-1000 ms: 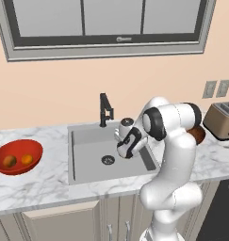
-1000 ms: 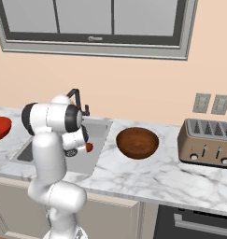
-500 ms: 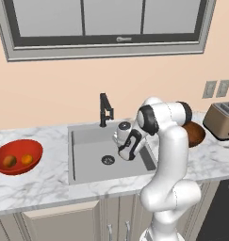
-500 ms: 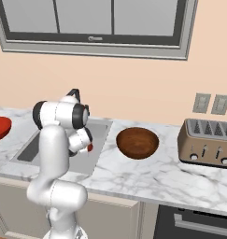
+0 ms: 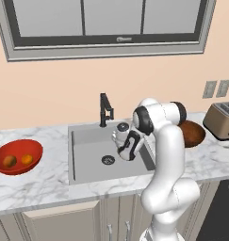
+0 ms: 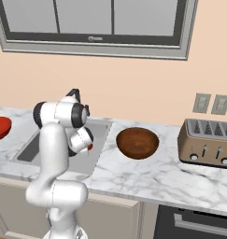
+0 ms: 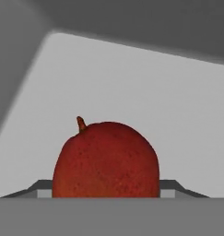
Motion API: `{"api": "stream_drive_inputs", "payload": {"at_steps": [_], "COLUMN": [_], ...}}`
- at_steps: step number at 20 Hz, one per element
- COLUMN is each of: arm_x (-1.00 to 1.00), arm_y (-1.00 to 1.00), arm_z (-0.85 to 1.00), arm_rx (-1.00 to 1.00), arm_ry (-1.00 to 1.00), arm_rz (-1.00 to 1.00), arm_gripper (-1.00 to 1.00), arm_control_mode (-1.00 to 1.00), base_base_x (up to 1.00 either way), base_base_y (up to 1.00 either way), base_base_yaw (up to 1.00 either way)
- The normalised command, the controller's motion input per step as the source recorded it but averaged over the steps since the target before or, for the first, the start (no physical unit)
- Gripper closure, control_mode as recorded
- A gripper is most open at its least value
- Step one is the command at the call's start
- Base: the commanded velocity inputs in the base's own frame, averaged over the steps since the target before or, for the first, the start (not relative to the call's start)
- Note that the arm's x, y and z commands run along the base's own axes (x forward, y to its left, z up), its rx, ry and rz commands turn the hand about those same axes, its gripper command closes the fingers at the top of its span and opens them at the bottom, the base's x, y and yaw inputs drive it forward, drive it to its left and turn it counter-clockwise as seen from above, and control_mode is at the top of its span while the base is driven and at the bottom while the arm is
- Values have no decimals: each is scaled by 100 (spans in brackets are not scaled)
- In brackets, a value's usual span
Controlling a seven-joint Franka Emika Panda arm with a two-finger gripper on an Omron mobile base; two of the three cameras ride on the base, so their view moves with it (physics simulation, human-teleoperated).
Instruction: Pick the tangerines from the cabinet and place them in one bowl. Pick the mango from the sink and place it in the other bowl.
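1. A white marble counter (image 5: 36, 188) runs under a wide grey-framed window (image 5: 106, 28) on a peach wall, with the grey sink (image 5: 87, 160) and its black faucet (image 5: 105, 109) set in the middle. A toaster (image 6: 208, 142) stands at the far right below 2 wall outlets (image 6: 210, 103).
2. The red bowl (image 5: 17, 156) on the left already carries the 2 tangerines (image 5: 18, 160), so that half of the job looks done. The brown bowl (image 6: 137, 142) sits bare on the counter just right of the sink.
3. The step in hand is the mango pick. The gripper (image 5: 126, 149) is down in the right part of the basin, and the hand view puts the mango (image 7: 105, 161) dead centre and very close, red-skinned with a short stem.
4. The finger tips are hidden behind the fruit there, so I cannot tell whether the jaws have closed on it or merely bracket it; nor can I tell whether it is off the basin floor.
5. Next, as I judge it: confirm a firm grip, lift straight up clear of the sink wall, then swing right to the brown bowl.
6. A small mark sits on the window's lower frame, too small to read; no other writing is legible.
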Motion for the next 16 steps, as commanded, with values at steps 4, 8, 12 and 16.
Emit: {"api": "stream_drive_inputs", "payload": {"at_steps": [4, 8, 12, 16], "arm_x": [-10, -4, -16, -13], "arm_y": [-31, -10, 0, 2], "arm_z": [54, 60, 51, 40], "arm_rx": [5, 7, 3, 1], "arm_ry": [-4, -4, -8, -11], "arm_rz": [-2, -4, -5, -4], "arm_gripper": [100, 100, 100, 100], "arm_control_mode": [-100, -100, -100, -100], "base_base_x": [0, 0, 0, 0], "base_base_y": [0, 0, 0, 0], "base_base_yaw": [0, 0, 0, 0]}}
